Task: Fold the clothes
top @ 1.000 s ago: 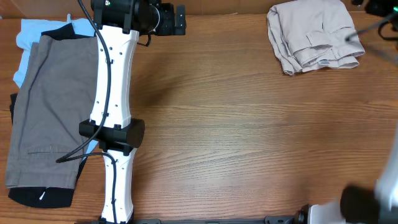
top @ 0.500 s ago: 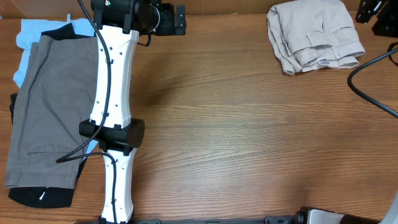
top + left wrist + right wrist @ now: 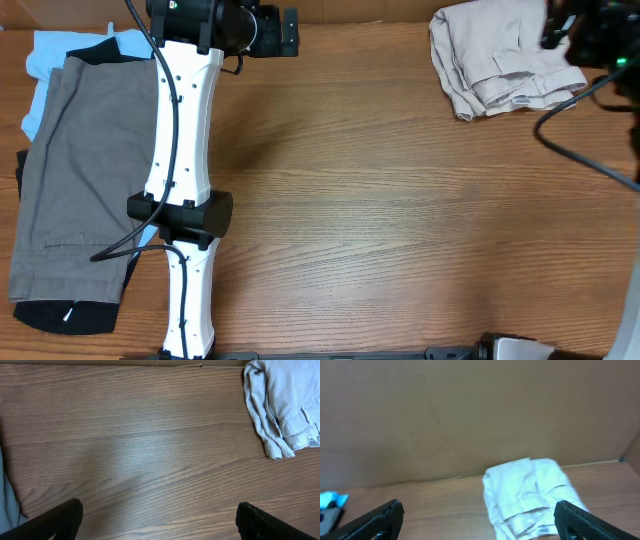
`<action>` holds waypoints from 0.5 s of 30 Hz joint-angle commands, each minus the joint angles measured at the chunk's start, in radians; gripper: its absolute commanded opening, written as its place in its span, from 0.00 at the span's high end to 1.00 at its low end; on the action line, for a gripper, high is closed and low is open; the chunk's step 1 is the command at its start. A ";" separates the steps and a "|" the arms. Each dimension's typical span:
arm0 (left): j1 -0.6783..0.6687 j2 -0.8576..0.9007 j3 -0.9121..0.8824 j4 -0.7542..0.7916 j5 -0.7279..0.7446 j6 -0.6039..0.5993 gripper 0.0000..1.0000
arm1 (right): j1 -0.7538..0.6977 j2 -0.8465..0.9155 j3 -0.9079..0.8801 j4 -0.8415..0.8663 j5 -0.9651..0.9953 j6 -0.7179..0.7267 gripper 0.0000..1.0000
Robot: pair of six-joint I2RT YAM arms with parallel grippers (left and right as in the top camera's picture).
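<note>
At the front of the right wrist view, the right end effector (image 3: 477,512) stands wide, with nothing between its fingertips (image 3: 385,517). Directly ahead and slightly to the right, the clothes (image 3: 530,495) lie as a compact bundle at the far right corner of the worktop (image 3: 420,507). The bundle is a little wider than deep, so no strong long axis governs the approach. The left end effector (image 3: 159,517), also wide, sits well apart to the left; the right arm is clearly nearer.
</note>
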 commanded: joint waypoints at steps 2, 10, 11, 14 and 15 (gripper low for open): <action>-0.006 0.011 -0.002 0.004 -0.010 0.023 0.00 | 0.058 -0.121 -0.184 0.119 0.017 0.003 0.00; -0.006 0.011 -0.002 0.004 -0.010 0.023 0.00 | 0.114 -0.415 -0.653 0.379 0.018 0.070 0.00; -0.006 0.011 -0.002 0.004 -0.010 0.023 0.00 | 0.114 -0.463 -0.725 0.419 0.018 0.089 0.00; -0.006 0.011 -0.002 0.004 -0.010 0.023 0.00 | 0.114 -0.591 -0.918 0.524 0.017 0.111 0.00; -0.006 0.011 -0.002 0.004 -0.010 0.023 0.00 | 0.114 -0.638 -0.986 0.558 0.017 0.111 0.00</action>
